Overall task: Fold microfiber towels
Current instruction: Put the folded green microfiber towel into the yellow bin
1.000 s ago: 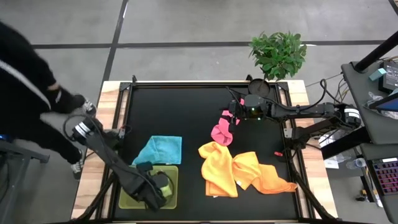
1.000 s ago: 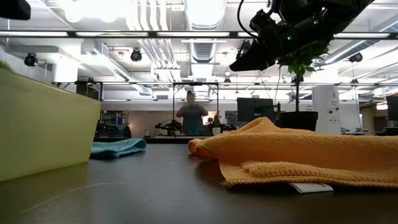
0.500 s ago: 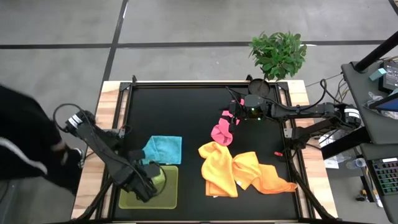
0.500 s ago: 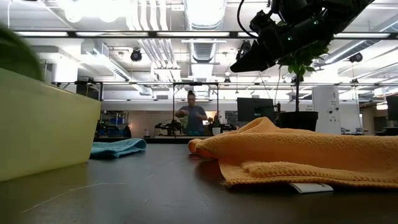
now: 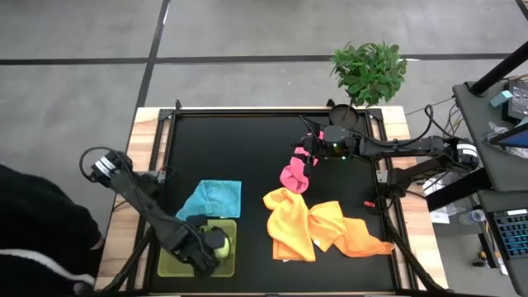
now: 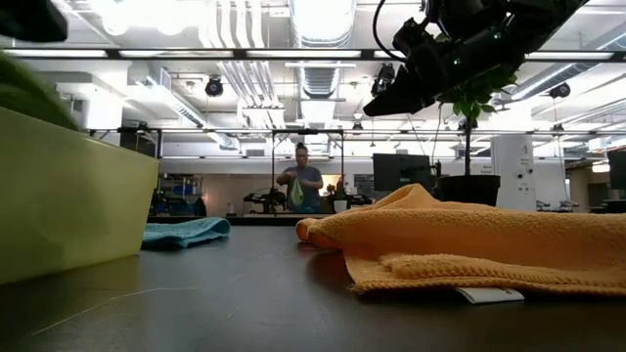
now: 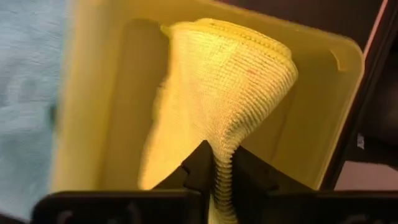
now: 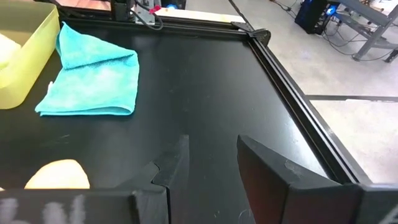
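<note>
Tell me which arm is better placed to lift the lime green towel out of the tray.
Left: its tool already pinches the lime green towel over the tray. The right tool hovers open near the pink towel.

Black table [image 5: 247, 148]: green tray [image 5: 169, 266], blue towel [image 5: 213, 198], pink towel [image 5: 294, 175], yellow towel [image 5: 289, 221], orange towel [image 5: 351, 231].

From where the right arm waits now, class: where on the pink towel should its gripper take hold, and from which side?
Probably its top end. The pink towel lies bunched in a narrow strip just below the open right gripper, so coming straight down from above onto that raised near end looks easiest, clear of the yellow towel.
</note>
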